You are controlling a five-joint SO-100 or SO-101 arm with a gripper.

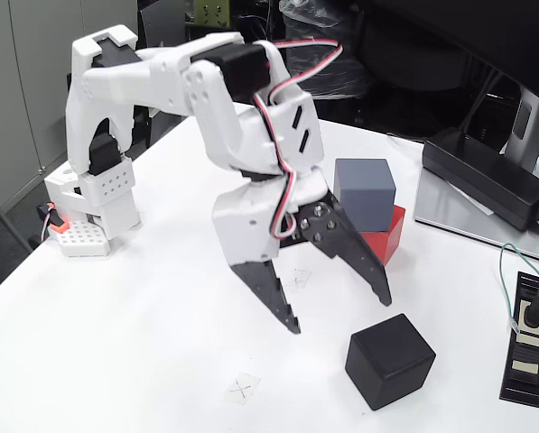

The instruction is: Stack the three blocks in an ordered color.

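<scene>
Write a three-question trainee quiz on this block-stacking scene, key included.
1. True or false: the grey block sits on top of the red block.
2. Which block stands alone on the table? A) red B) grey C) black
3. Fill in: the gripper hangs above the table with its jaws ____ and nothing between them.

Key
1. True. Grey rests on red, behind the gripper.
2. C. The black block stands apart from the stack, nearer the camera.
3. Open. The two dark fingers are spread, holding nothing.
</scene>
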